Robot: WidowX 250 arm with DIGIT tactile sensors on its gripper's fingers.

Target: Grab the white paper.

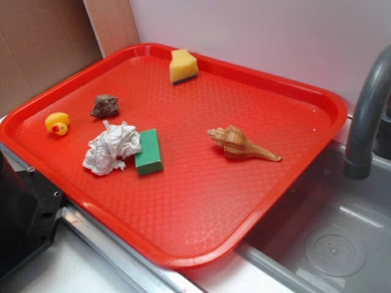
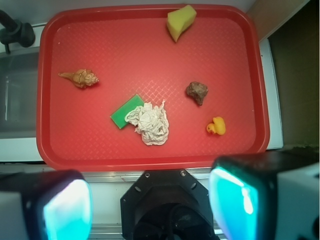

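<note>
The white paper (image 1: pixel 112 148) is a crumpled wad lying on the red tray (image 1: pixel 201 220), touching the left side of a green block (image 1: pixel 149 151). In the wrist view the white paper (image 2: pixel 149 123) lies just right of the green block (image 2: pixel 126 111), near the tray's near rim (image 2: pixel 150 163). My gripper (image 2: pixel 150 205) is open and empty, high above the near part of the tray. Its two fingers (image 2: pixel 67 209) stand wide apart at the bottom of the wrist view. The gripper does not show in the exterior view.
On the tray also lie a yellow sponge (image 1: pixel 183 66), a brown rock (image 1: pixel 105 105), a yellow rubber duck (image 1: pixel 57 123) and a striped seashell (image 1: pixel 241 144). A grey faucet (image 1: pixel 366 110) and a sink basin (image 1: pixel 330 244) are to the right. The black robot base (image 2: pixel 167 200) sits below the tray.
</note>
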